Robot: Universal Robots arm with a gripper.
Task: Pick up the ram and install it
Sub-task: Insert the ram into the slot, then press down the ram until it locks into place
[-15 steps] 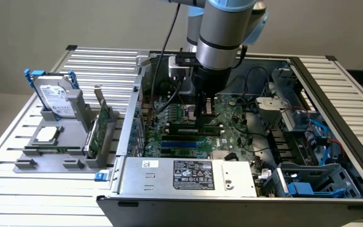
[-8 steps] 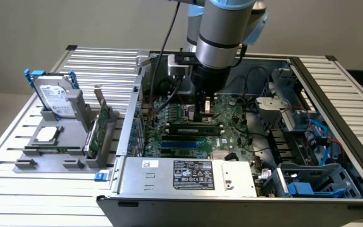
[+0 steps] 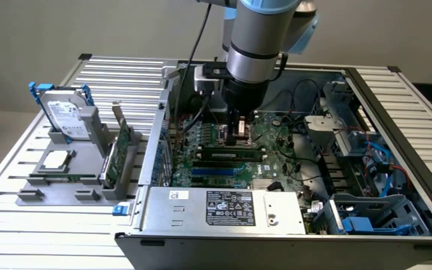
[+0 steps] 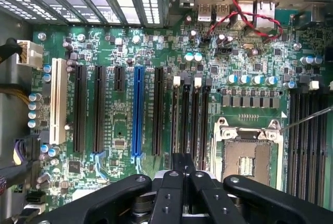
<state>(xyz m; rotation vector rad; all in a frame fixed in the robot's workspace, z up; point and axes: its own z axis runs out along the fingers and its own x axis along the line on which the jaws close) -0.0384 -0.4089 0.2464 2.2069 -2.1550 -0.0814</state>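
Pincer [image 3: 238, 126] shut, holding nothing I can see, low over the motherboard [image 4: 119, 130]. Ram [image 3: 232, 152] stands on edge in a slot just near of it. Closed tips suit pressing, not gripping.

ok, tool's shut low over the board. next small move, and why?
Probably a short move down, toward the ram to press it in. The tool is shut above the motherboard, near the black memory slots and the CPU socket; it grips nothing.
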